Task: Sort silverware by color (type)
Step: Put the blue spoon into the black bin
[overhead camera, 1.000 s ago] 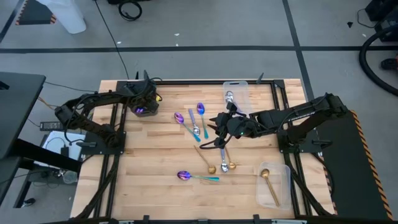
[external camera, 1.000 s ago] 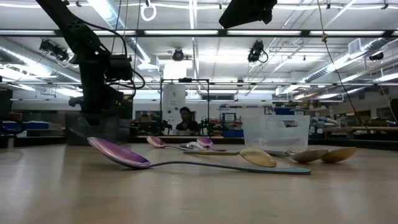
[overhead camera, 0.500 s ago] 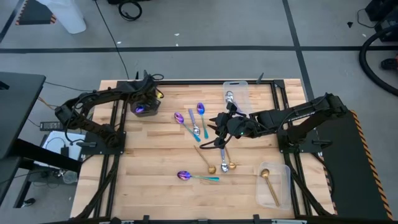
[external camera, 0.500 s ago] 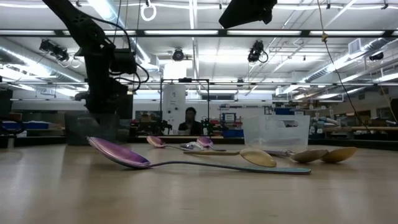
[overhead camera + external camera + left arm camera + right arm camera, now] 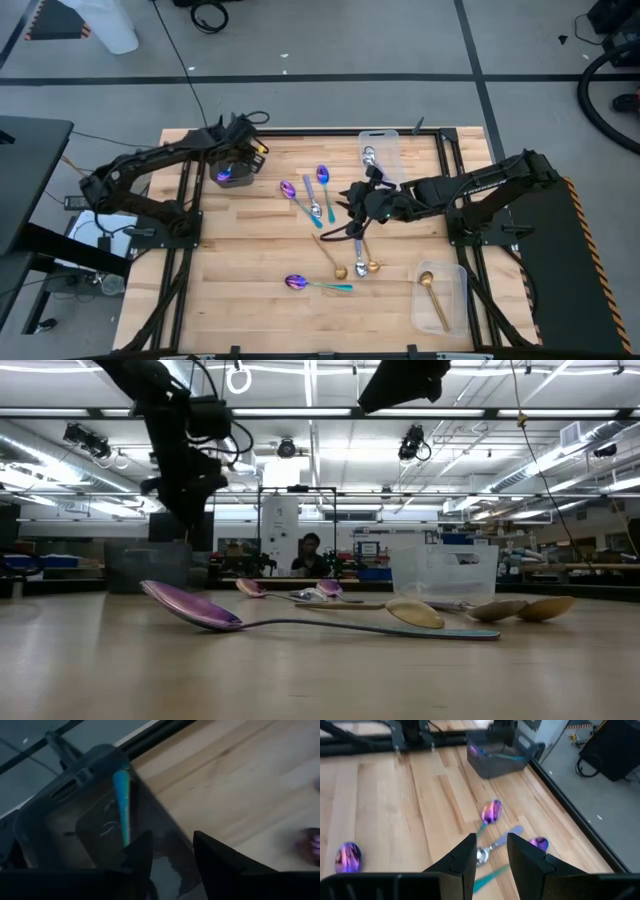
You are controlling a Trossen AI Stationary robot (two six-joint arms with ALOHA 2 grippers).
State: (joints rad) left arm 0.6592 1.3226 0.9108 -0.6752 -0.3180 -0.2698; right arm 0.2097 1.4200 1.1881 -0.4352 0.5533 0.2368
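Note:
Several slim spoons lie flat on the wooden table. Two purple-bowled teal ones point(image 5: 288, 190) point(image 5: 323, 176) and a lavender-handled one point(image 5: 312, 200) lie mid-table, two gold ones point(image 5: 338, 268) point(image 5: 368, 264) nearer, and another purple one point(image 5: 295, 282) near the front. A purple spoon point(image 5: 228, 177) lies in the dark tray point(image 5: 240, 165); its teal handle point(image 5: 122, 805) leans on the tray wall. My left gripper point(image 5: 250, 150) point(image 5: 172, 852) hovers above the tray, open and empty. My right gripper point(image 5: 352, 203) point(image 5: 490, 852) hovers open and empty above the mid-table spoons.
A clear bin point(image 5: 380, 143) at the far side holds a silver-bowled spoon point(image 5: 370, 155). A clear bin point(image 5: 452, 300) at the near right holds a gold spoon point(image 5: 430, 290). Bare wood lies at the left and near left. A person point(image 5: 311, 552) stands in the room beyond.
My left gripper has risen above the dark tray and gone a little toward the table's right edge; the purple spoon stays in the tray.

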